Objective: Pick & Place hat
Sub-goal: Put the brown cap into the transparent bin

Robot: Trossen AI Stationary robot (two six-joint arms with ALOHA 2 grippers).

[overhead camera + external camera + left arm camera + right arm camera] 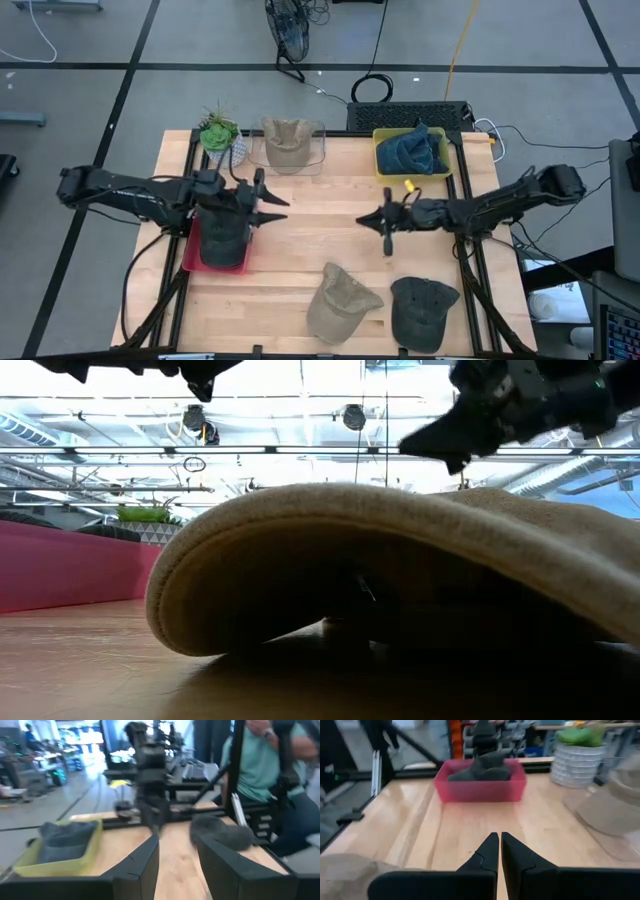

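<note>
Tan hat nearest the low camera, flat on table at near edge, beside dark hat. Left gripper over red bin, fingers parted, empty; dark hat inside bin. Right gripper mid-table, fingers closed, empty, arm extended level, well apart from both loose hats.

In the low view a tan hat fills the frame, its right side cut off by the edge, and it hides nearly all of the bench behind it. The dark hollow under its brim cannot be made out. In the left wrist view everything is blurred; a person in a teal shirt is cut off at the top edge. From above, the left tool partly covers the dark hat in the red bin
</note>
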